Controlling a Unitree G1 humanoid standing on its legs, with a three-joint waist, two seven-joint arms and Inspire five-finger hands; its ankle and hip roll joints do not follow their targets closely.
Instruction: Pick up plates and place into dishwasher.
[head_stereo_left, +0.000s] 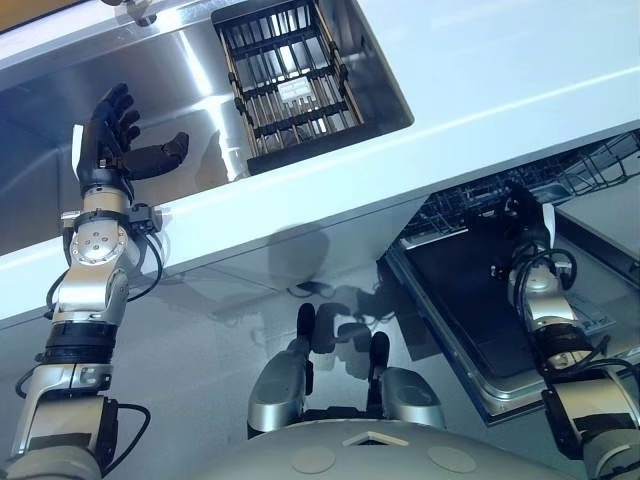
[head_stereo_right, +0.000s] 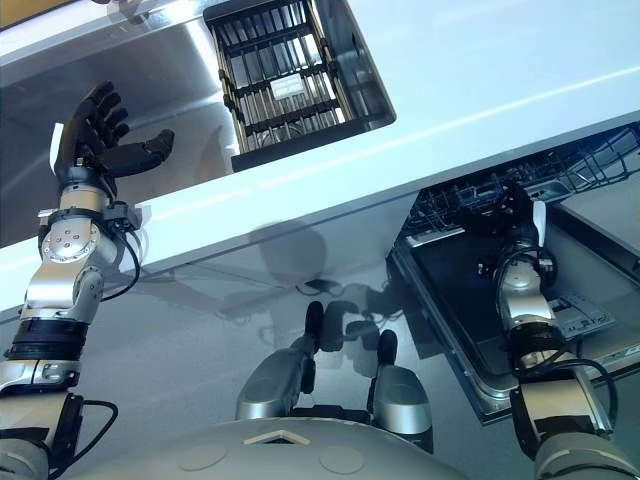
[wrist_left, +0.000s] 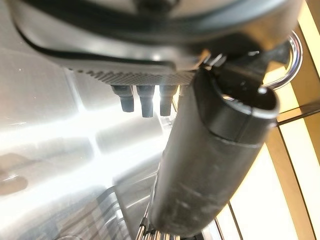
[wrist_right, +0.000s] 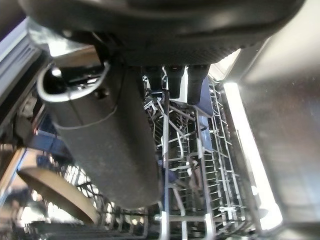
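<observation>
Left hand (head_stereo_left: 112, 135) hangs spread and empty over the sink (head_stereo_left: 195, 65), towards its left end. Right hand (head_stereo_right: 512, 208), fingers straight and empty, is at the dishwasher rack (head_stereo_left: 600, 165).

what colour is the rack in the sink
The rack is steel-coloured with black crossbars; clearest in the left eye view.

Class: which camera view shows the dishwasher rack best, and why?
The right wrist view: the dishwasher rack shows close, its wires plain past the right hand. The two eye views catch just a strip of it beyond that hand.
</observation>
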